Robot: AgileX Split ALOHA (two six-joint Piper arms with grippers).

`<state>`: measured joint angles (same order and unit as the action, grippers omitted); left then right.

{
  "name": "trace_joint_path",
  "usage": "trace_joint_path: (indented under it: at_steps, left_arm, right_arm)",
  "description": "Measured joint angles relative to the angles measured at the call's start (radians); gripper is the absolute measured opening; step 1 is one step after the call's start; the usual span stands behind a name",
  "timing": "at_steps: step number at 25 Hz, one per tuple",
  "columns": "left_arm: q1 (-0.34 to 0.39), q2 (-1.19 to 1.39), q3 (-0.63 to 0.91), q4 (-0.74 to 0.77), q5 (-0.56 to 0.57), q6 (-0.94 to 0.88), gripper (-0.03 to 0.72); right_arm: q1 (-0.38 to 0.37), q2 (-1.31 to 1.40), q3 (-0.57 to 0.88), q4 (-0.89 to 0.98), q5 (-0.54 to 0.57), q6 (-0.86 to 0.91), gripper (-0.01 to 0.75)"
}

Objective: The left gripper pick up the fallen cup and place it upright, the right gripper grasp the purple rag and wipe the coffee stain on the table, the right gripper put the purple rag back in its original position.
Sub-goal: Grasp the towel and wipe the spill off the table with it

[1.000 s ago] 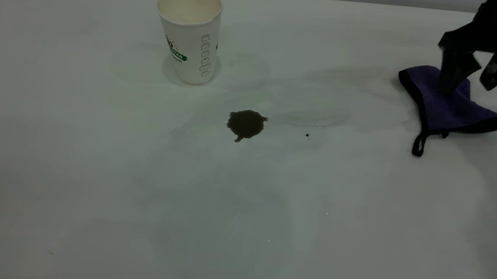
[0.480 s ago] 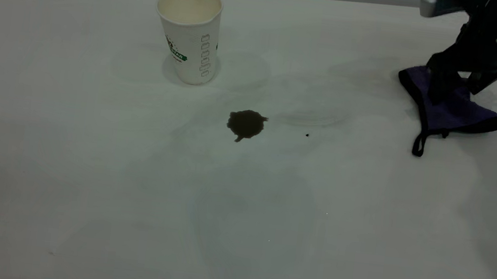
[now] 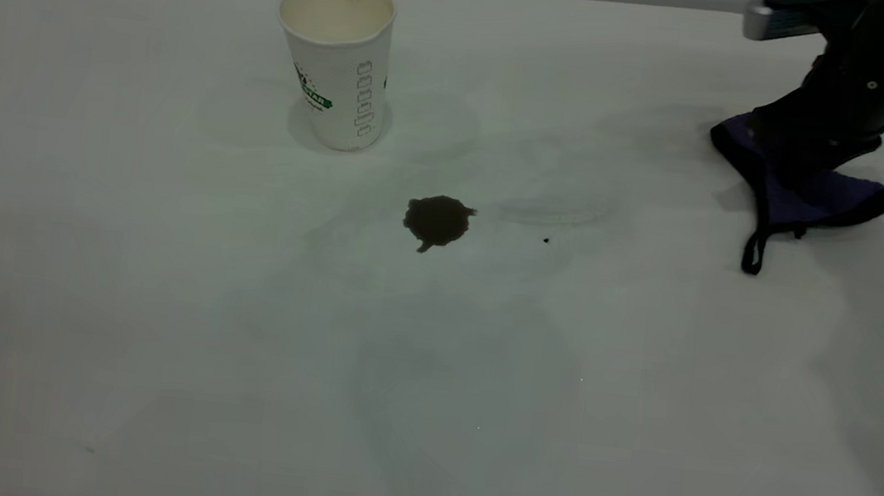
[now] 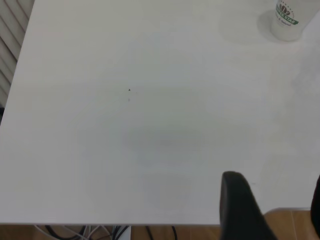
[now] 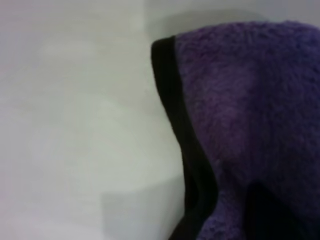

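The cup (image 3: 336,60) stands upright near the far edge of the surface (image 3: 151,315), so righting looks done. The stain (image 3: 437,221) lies mid-surface, unwiped. The right gripper (image 3: 793,159) presses down on the rag (image 3: 831,197) by the far right corner, apparently to grasp it; whether its jaws have closed I cannot tell. The left gripper (image 4: 277,210) hangs at the near edge, jaws apart.

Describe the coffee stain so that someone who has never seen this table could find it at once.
Start at the upright cup near the far edge of the white table. Come toward the near side and a little toward the purple rag, where the right gripper is down on the cloth. The coffee stain is the dark brown roundish blotch there, far bigger than the tiny black speck beside it.
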<state>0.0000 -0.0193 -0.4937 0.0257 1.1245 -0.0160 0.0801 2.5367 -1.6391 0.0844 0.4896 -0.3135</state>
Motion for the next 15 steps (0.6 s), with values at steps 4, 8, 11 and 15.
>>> trace_joint_path:
  at_steps: [4,8,11,15]
  left_arm:
    - [0.000,0.000,0.000,0.000,0.000,0.000,0.414]
    - [0.000,0.000,0.000,0.000,0.000,0.000,0.414]
    - [0.000,0.000,0.000,0.000,0.000,0.000,0.414]
    - [0.000,0.000,0.000,0.000,0.000,0.000,0.414]
  right_arm:
    - [0.100,-0.035,0.002,0.030,0.022,-0.015,0.071]
    - [0.226,-0.113,0.002,0.074,0.025,-0.021,0.071]
    - [0.314,-0.135,0.002,0.120,0.023,-0.022,0.071]
    - [0.432,-0.135,0.002,0.179,0.027,-0.022,0.071]
